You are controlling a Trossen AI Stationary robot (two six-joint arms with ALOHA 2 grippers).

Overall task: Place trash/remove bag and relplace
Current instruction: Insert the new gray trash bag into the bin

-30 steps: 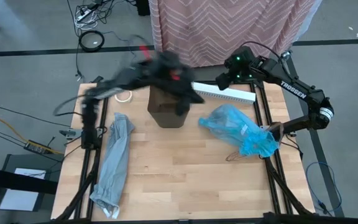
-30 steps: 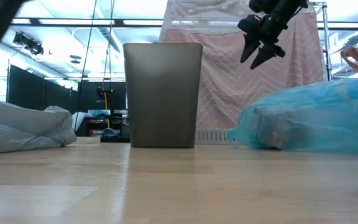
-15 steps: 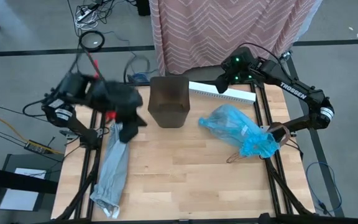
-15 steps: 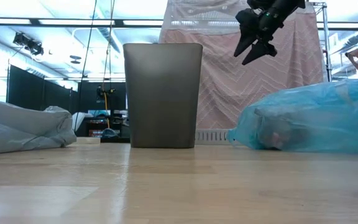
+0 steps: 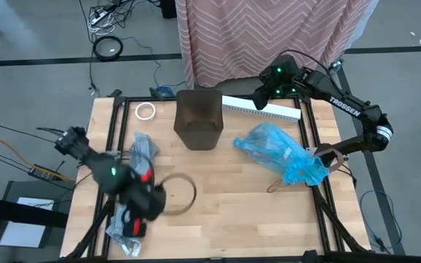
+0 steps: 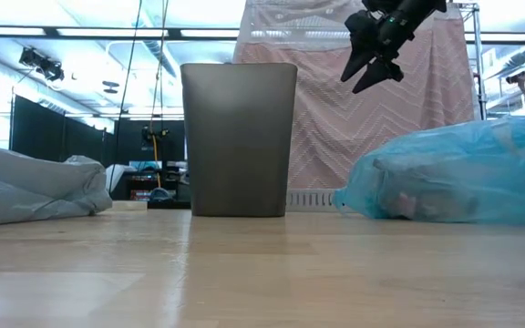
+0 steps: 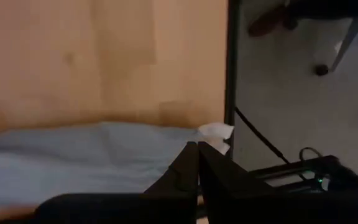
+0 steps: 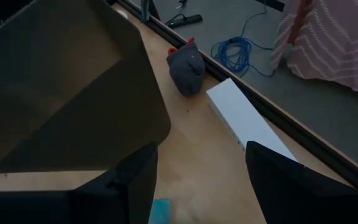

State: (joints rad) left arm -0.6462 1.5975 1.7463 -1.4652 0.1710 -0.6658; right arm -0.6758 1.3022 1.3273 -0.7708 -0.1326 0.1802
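Observation:
The small dark bin stands upright at the far middle of the table, with no liner showing in it. The blue bag lies bunched on its side to the right of the bin. The trash shows only as dark lumps through the bag's wall. My left gripper is shut and points down over the near end of a pale grey plastic bag that lies along the table's left side. My right gripper hangs open in the air at the far edge, right of the bin.
A roll of tape lies at the far left. A long white box lies along the far edge behind the blue bag. A small grey lump sits by the bin. Bare wood spreads across the near middle.
My left arm has swung from above the bin toward the table's left edge, then toward its near edge and down. It has tipped from nearly level to pointing steeply down, and now hangs over the grey bag's near end.

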